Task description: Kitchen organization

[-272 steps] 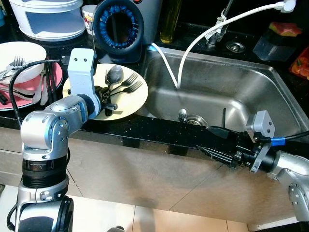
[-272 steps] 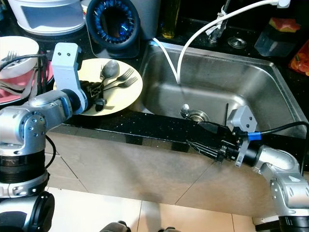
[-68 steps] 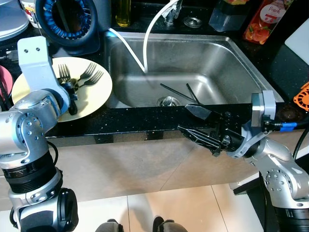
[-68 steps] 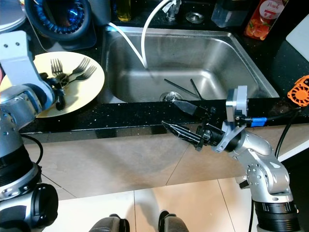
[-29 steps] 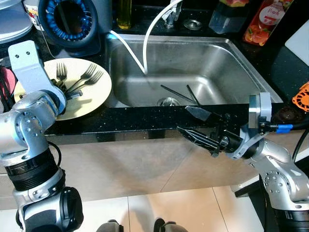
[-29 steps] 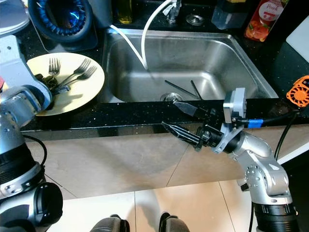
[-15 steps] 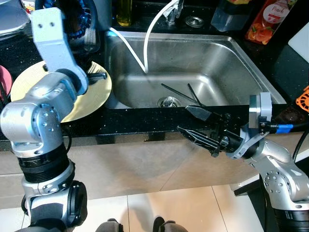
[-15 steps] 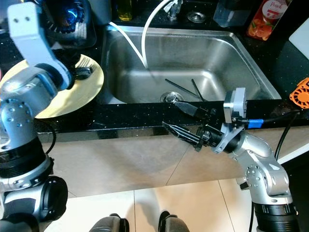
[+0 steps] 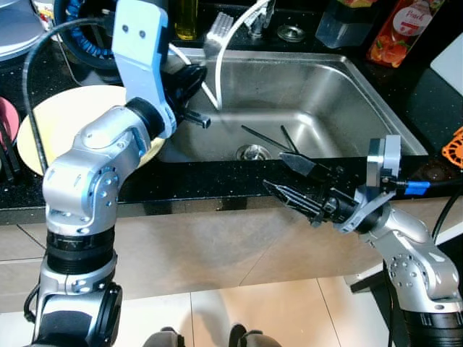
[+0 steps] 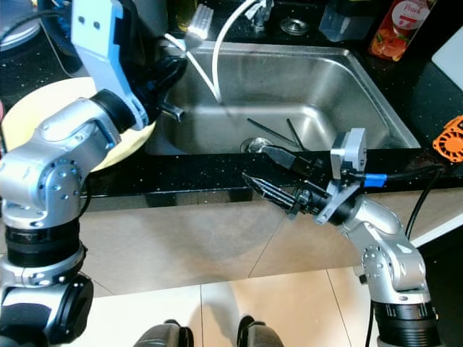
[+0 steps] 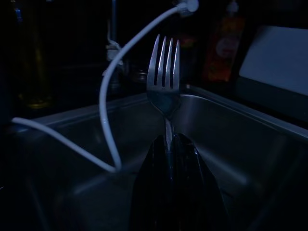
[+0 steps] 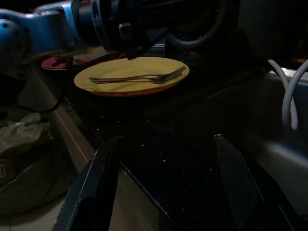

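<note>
My left gripper (image 9: 189, 76) is shut on the handle of a silver fork (image 9: 217, 30), holding it tines-up over the left rim of the steel sink (image 9: 325, 87). In the left wrist view the fork (image 11: 164, 77) stands straight out of the closed fingers (image 11: 159, 163). The yellow plate (image 9: 51, 123) lies on the black counter to the left, partly behind my left arm. Two more forks (image 12: 139, 77) lie on that plate (image 12: 110, 83) in the right wrist view. My right gripper (image 9: 276, 170) hangs open and holds nothing, in front of the counter edge below the sink.
Black chopsticks (image 9: 264, 137) lie by the sink drain, and a white hose (image 9: 230, 43) curves into the basin. A blue round appliance (image 9: 79, 36) and bottles (image 9: 394, 32) stand along the back. A pink plate (image 9: 6, 123) sits at the far left.
My left arm lifted one fork off the yellow plate and swung it right, up over the sink's left rim. The right arm has risen a little and shifted sideways.
</note>
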You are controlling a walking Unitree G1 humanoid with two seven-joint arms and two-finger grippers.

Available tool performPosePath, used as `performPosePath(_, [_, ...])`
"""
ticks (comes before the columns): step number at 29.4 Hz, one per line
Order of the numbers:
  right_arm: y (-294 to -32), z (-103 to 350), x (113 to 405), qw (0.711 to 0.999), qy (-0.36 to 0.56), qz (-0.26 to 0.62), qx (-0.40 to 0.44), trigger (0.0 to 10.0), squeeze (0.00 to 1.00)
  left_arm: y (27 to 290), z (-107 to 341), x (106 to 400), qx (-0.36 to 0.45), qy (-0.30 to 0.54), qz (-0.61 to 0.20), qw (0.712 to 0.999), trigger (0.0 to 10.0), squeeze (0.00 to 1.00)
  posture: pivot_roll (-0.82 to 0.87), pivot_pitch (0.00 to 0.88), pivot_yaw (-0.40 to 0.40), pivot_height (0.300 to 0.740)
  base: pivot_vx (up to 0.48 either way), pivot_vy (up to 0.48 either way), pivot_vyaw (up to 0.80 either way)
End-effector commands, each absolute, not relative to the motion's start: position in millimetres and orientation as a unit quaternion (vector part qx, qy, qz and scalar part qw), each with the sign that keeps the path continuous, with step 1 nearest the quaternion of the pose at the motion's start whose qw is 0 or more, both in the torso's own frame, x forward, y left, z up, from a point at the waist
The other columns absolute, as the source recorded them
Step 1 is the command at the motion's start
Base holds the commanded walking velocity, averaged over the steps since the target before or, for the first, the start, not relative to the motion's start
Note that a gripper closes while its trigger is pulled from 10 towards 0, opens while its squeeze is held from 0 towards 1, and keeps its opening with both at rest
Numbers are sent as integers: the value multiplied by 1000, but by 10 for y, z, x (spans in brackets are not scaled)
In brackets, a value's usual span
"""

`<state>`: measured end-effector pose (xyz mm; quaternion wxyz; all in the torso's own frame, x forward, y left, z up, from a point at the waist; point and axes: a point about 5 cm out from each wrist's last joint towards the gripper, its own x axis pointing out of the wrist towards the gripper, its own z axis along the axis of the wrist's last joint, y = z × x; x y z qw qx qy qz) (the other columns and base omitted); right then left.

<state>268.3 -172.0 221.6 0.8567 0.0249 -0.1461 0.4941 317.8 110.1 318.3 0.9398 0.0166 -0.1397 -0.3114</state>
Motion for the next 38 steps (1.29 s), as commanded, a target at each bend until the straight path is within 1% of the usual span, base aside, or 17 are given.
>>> performPosePath(1, [-1721,2208,2666,857,-148,493,27,10000,0,1062,3203,3185,34,-148,-322,934,10000,0,90,135,-69,740,0,0,0])
performPosePath(2, [-1729,2205,2654,861,-146,486,30,10000,0,1061,3158,3324,48,-149,-333,930,10000,0,68,140,-66,740,0,0,0])
performPosePath(6, [-1737,2209,2637,867,-142,477,34,10000,0,1040,3083,3477,61,-145,-355,922,10000,0,40,145,-60,740,0,0,0])
performPosePath(8, [-1738,2210,2630,868,-141,475,34,10000,0,1031,3066,3497,64,-145,-362,918,10000,0,35,145,-58,740,0,0,0])
performPosePath(11, [-1765,2217,2586,873,-137,467,33,10000,0,896,2950,3567,77,-140,-405,900,10000,0,-16,160,-45,740,0,0,0])
performPosePath(15, [-1791,2223,2544,877,-135,460,31,10000,0,799,2901,3600,90,-139,-425,890,10000,0,-28,167,-41,740,0,0,0])
performPosePath(17, [-1817,2225,2498,881,-134,452,31,10000,0,748,2902,3674,106,-143,-433,883,10000,0,-47,181,-32,740,0,0,0])
performPosePath(20, [-1828,2222,2477,884,-132,448,31,10000,0,741,2918,3726,115,-145,-434,882,10000,0,-54,187,-31,740,0,0,0])
performPosePath(21, [-1838,2222,2451,886,-131,445,31,10000,0,742,2952,3793,133,-147,-431,880,10000,0,-59,196,-29,740,0,0,0])
performPosePath(25, [-1840,2231,2438,886,-130,443,31,10000,0,745,2952,3837,142,-145,-431,879,10000,0,-64,206,-27,740,0,0,0])
performPosePath(31, [-1834,2238,2408,888,-126,440,30,10000,0,709,2786,3877,164,-122,-441,874,10000,0,-85,222,-27,740,0,0,0])
performPosePath(33, [-1837,2236,2398,889,-125,439,30,10000,0,697,2737,3881,160,-114,-446,873,10000,4,-92,225,-27,740,0,0,0])
performPosePath(34, [-1840,2238,2388,890,-124,438,31,10000,0,688,2699,3891,161,-110,-451,871,10000,722,-96,225,-28,740,0,0,0])
performPosePath(35, [-1840,2241,2380,890,-123,437,31,10000,0,684,2679,3900,161,-108,-454,870,10000,863,-99,228,-27,740,0,0,0])
performPosePath(36, [-1840,2241,2380,890,-123,437,31,10000,0,684,2679,3900,161,-108,-454,870,10000,863,-99,228,-27,740,0,0,0])
performPosePath(37, [-1838,2244,2375,890,-123,437,32,10000,0,684,2672,3910,160,-107,-454,870,10000,1000,-99,228,-28,740,0,0,0])
performPosePath(38, [-1836,2247,2372,890,-123,437,32,10000,0,685,2670,3921,160,-107,-455,870,10000,1000,-99,228,-28,740,0,0,0])
